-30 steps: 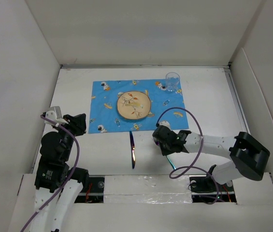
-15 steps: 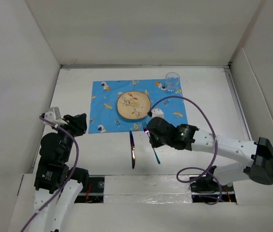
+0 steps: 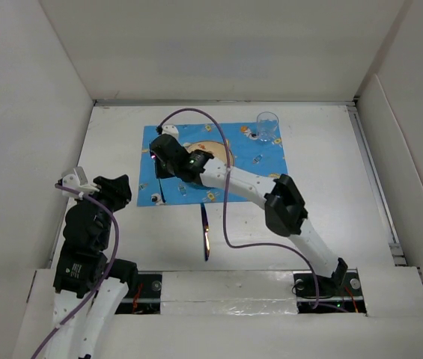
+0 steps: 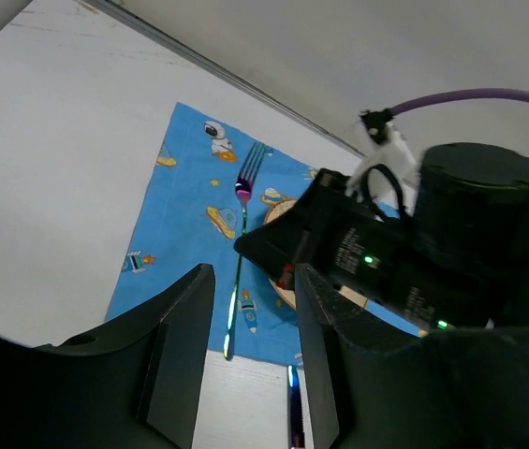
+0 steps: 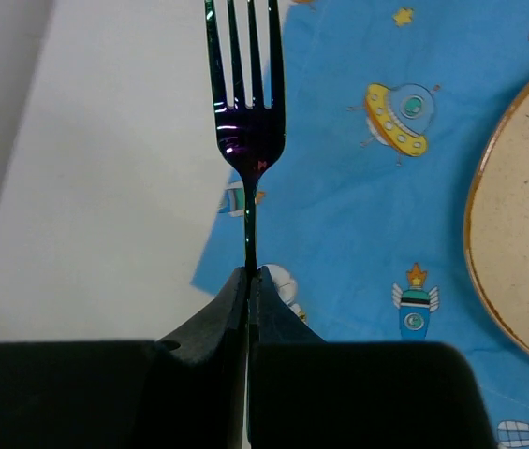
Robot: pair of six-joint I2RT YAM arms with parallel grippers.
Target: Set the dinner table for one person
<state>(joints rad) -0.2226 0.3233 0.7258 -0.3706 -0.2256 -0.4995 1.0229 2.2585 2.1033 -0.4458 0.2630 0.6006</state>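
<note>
Top external view: the white counter [image 3: 331, 187] fills the space between the white walls and carries a blue cartoon-print placemat [image 3: 260, 161] at its far middle. A clear glass [image 3: 267, 126] stands on the placemat's far right corner. An iridescent knife [image 3: 205, 232] lies on bare counter just near of the placemat. The right arm stretches across the placemat, and its right tool [image 3: 162, 163] hangs over the placemat's left part. The left tool [image 3: 123, 193] hovers over the counter's left side.

Left wrist view: the left tool's fingers [image 4: 180, 355] stand apart with nothing between them. Beyond them an iridescent fork [image 4: 243, 201] is clamped high on the handle, tines pointing away, over the placemat left of the plate. Whether it touches the cloth I cannot tell.

Right wrist view: the right tool is closed tight on the fork's handle. The tines reach past the placemat's edge, and a tan plate [image 5: 526, 243] sits at the right.
</note>
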